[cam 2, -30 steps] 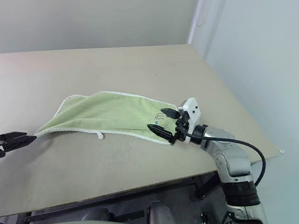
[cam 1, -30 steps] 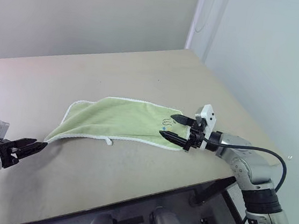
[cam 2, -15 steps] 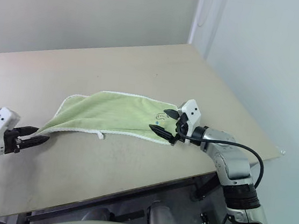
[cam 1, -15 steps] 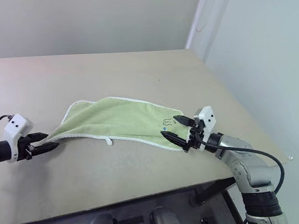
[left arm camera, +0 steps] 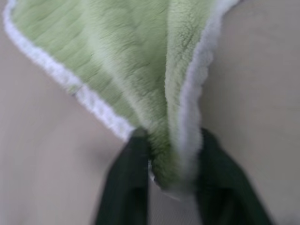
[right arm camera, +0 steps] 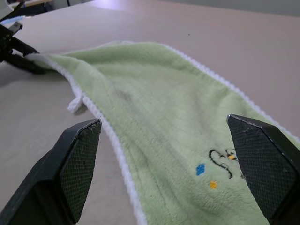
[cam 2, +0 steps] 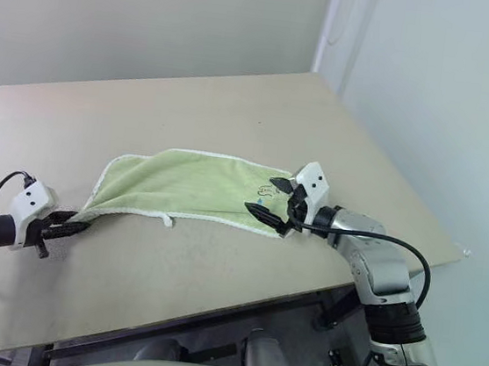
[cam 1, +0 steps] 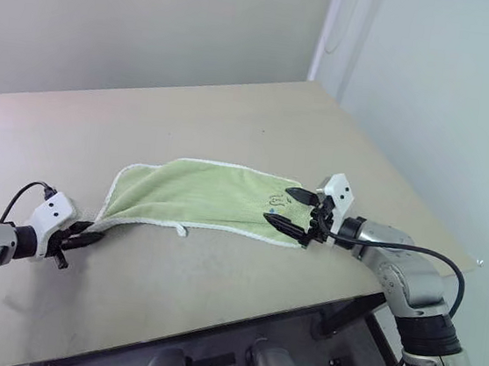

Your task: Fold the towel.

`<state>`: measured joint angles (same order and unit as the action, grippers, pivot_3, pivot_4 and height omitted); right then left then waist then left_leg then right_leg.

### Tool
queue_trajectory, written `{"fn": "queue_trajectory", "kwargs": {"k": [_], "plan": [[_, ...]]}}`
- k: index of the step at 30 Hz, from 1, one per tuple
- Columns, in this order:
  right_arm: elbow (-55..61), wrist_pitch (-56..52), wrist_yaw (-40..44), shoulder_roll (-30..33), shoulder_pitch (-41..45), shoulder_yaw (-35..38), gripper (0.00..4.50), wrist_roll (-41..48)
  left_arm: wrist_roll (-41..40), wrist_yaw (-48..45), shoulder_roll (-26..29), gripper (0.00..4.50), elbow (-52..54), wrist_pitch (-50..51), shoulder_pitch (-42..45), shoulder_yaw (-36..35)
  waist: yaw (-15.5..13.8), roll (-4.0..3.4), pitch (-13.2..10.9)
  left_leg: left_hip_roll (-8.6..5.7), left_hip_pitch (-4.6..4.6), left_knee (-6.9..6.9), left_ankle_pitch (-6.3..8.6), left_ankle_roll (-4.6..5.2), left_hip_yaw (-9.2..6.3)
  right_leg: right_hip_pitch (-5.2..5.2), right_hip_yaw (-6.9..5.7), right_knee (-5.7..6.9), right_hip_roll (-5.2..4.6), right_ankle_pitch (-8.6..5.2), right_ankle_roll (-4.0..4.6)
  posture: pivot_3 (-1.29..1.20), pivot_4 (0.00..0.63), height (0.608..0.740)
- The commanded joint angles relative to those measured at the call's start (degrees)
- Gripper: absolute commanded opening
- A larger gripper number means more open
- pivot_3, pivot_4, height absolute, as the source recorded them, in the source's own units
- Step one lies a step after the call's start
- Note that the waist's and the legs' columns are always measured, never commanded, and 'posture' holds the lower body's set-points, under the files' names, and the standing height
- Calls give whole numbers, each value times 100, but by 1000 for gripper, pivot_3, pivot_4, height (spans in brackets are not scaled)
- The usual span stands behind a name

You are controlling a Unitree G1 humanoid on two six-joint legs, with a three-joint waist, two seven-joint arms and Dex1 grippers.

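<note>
Terry cloth, light green and fuzzy, with a white stitched border all round: the towel (cam 1: pixel 199 197) lies on the table (cam 1: pixel 233 129), a smooth matte beige top with nothing else on it. Its long axis runs across in front of me, from my left hand to my right. The end near my right side spreads wide and fairly flat; toward my left it narrows and bunches to a point, with soft ridges running along its length. A small white loop tag (cam 1: pixel 179 229) sticks out from the near edge, and a tiny dark embroidered mark (right arm camera: pixel 220 161) with blue and orange specks sits near the right end.

My left gripper (cam 1: pixel 88 237) has its two black fingers pinched onto the narrow left corner; in the left wrist view the folded pile and white edging are squeezed between them. My right gripper (cam 1: pixel 289 208) stands wide apart over the right end, one finger above the cloth and one near its front edge, holding nothing.

The table's near edge runs on my side of both hands. Bare tabletop stretches well beyond the towel to the far edge and off to my left
</note>
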<state>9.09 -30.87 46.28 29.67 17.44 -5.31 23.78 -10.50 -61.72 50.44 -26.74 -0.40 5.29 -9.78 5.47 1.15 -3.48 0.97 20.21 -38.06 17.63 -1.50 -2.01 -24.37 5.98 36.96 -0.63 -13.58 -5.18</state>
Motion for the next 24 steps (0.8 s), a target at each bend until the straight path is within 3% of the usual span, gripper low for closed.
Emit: {"fn": "queue_trajectory", "kwargs": {"k": [1, 14, 24], "plan": [[273, -253, 155, 248, -2, 20, 4500, 53, 8, -41, -5, 23, -280, -266, 239, -21, -10, 0, 0, 0, 1, 0, 0, 0, 0, 0, 0, -1, -1, 0, 0, 0, 0, 740], [-36, -300, 252, 800, -350, -472, 4500, -745, 217, 424, -177, 23, -214, -199, 673, 153, -6, 5, 3, -1, 1, -3, 0, 0, 2, 1, 0, 1, 0, 1, -2, 0, 0, 740], [-489, -67, 178, 792, -288, -735, 4500, -1334, 248, 570, -313, 23, -176, -170, 624, 202, -8, 9, 6, -1, -2, -5, 0, 0, 2, 2, 0, 3, 1, 1, -2, 0, 0, 740]]}}
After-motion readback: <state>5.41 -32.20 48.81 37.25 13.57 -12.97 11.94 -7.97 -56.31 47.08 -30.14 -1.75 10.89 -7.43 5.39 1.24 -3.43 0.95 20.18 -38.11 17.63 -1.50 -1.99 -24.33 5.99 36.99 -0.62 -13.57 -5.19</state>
